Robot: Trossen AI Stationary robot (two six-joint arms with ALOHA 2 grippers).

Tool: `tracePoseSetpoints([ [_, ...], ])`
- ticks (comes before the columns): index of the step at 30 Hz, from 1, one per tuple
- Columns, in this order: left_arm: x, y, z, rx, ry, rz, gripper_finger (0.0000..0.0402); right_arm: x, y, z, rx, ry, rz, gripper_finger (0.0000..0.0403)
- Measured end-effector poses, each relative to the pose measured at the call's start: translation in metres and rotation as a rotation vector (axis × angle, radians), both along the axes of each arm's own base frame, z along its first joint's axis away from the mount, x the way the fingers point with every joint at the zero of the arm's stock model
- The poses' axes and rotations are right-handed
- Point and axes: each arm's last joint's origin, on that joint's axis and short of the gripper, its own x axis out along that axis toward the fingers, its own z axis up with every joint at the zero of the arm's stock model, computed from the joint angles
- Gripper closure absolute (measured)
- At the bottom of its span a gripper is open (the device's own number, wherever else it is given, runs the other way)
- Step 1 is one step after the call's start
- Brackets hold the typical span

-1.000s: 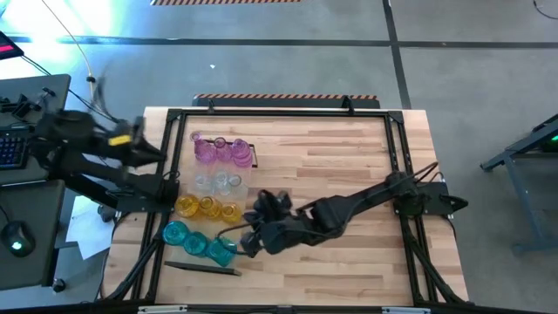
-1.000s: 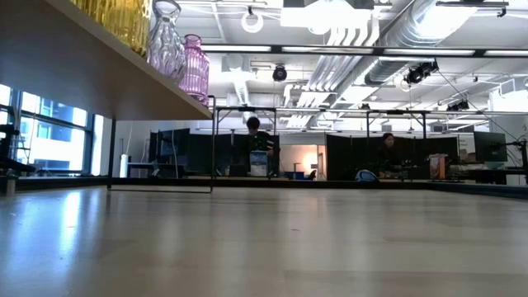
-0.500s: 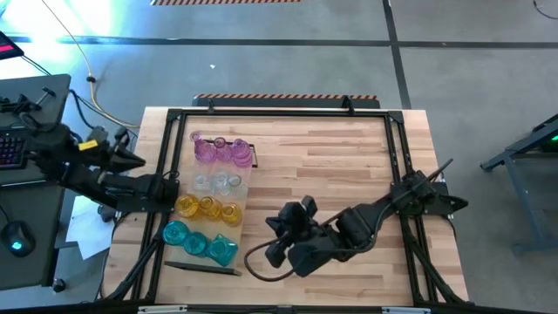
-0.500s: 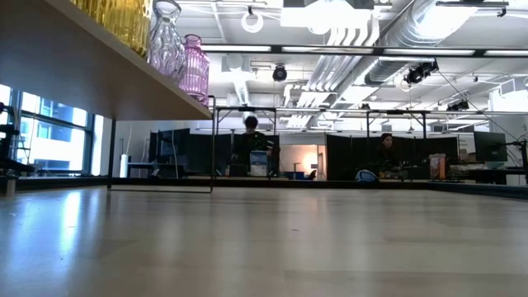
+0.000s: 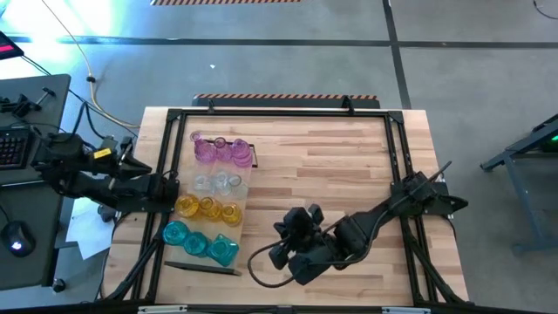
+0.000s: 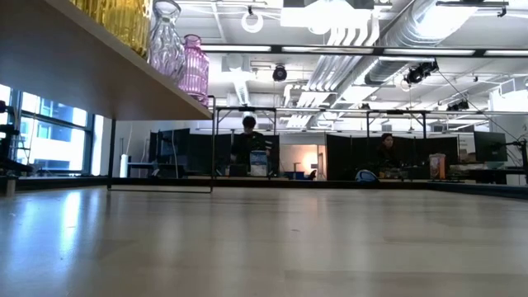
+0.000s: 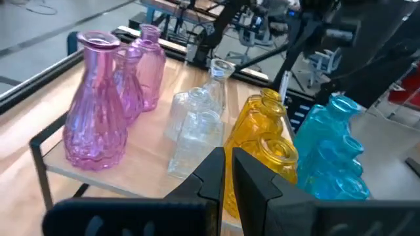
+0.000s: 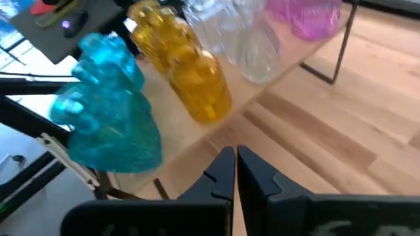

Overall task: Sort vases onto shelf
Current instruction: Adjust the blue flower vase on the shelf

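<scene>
The left gripper (image 5: 126, 163) hangs just off the table's left edge, beside the shelf (image 5: 245, 187), its fingers (image 7: 209, 172) nearly together and holding nothing. The shelf is a pale wooden board on thin dark rails, standing on the left part of the table (image 5: 331, 157). The vases stand on it in rows by colour: pink vases (image 5: 218, 150) at the far end, then clear vases (image 5: 216, 182), yellow vases (image 5: 207, 208), and teal vases (image 5: 199, 242) at the near end. They are small, see-through glass, ribbed and narrow at the neck. A dark rod (image 5: 202, 269), perhaps a loose rail, lies on the table just before the teal row. The right gripper (image 5: 277, 257) hovers over bare table, right of the teal vases, its fingers (image 8: 220, 169) pressed together and empty.
</scene>
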Motion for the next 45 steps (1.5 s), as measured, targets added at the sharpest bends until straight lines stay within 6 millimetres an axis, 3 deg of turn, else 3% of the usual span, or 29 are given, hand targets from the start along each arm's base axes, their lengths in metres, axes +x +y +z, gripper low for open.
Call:
tracePoseSetpoints([
  [8, 0.000, -0.004, -0.002, -0.002, 0.017, 0.037, 0.0381, 0.026, 0.019, -0.040, 0.197, -0.136, 0.112, 0.0403],
  [17, -0.001, -0.004, 0.000, -0.031, 0.009, 0.045, 0.0381, 0.047, 0.008, -0.069, 0.304, -0.251, 0.161, 0.0403],
  [33, -0.002, -0.003, 0.000, -0.022, 0.009, 0.072, 0.0381, 0.064, 0.005, -0.082, 0.375, -0.335, 0.256, 0.0403],
  [45, -0.002, -0.003, 0.000, -0.056, 0.009, 0.081, 0.0381, 0.078, -0.009, -0.084, 0.374, -0.370, 0.288, 0.0403],
])
